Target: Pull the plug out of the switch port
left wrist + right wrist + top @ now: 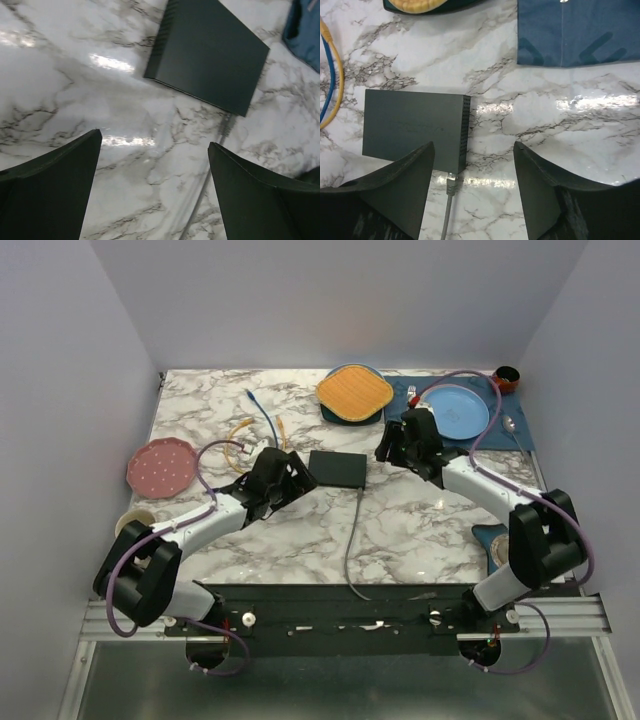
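Plug [451, 185] sits in a port at the right end of the switch's [412, 127] near edge, its grey cable [350, 550] trailing toward the arm bases. The black box lies flat mid-way across the marble table [420, 520]. Left gripper [155, 140] hovers just left of the switch, jaws spread wide and empty. The right gripper [474, 147] hangs just right of the switch, likewise wide apart — nothing held. A blue cloth [575, 30] lies beyond.

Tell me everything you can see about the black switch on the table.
The switch is a flat, matte black rectangular box with a vent grid on one short side. It lies flat on the marble table. The plug of a grey cable sits in its near long edge; nothing else touches it.
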